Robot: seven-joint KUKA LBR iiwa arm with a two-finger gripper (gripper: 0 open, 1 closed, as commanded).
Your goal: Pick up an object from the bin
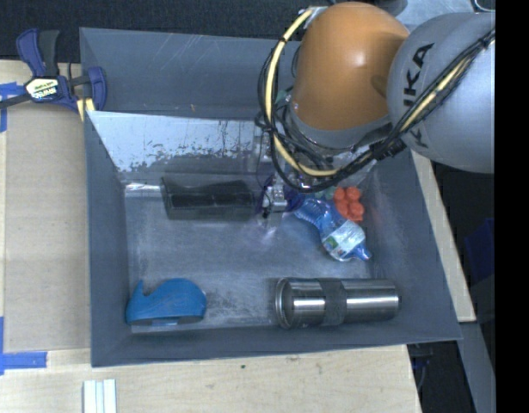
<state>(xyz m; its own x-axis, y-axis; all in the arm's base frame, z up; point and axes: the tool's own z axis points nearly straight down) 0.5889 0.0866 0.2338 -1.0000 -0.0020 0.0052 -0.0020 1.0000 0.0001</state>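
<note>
Hanging low in the bin (109,231) near its back wall, the gripper (277,200) sits under the arm's orange cover (354,67), which hides most of it, so whether it is wide or narrow cannot be told. Its tip shows just beside the right end of a black oblong thing (208,198) lying along the back of the floor, and just left of a crumpled blue-and-clear plastic bottle (335,229) with a small red piece (350,201) next to it. Nothing can be seen held, and the tip looks to be between these two neighbours rather than around either, so the target is unclear. A metal cylinder (337,302) lies on its side along the front wall, and a blue rounded thing (167,302) rests in the front left corner, both well apart from the gripper. The pick seems to be at the descent or grasp stage: securing something, lifting it and carrying it clear of the bin are all left to do.
</note>
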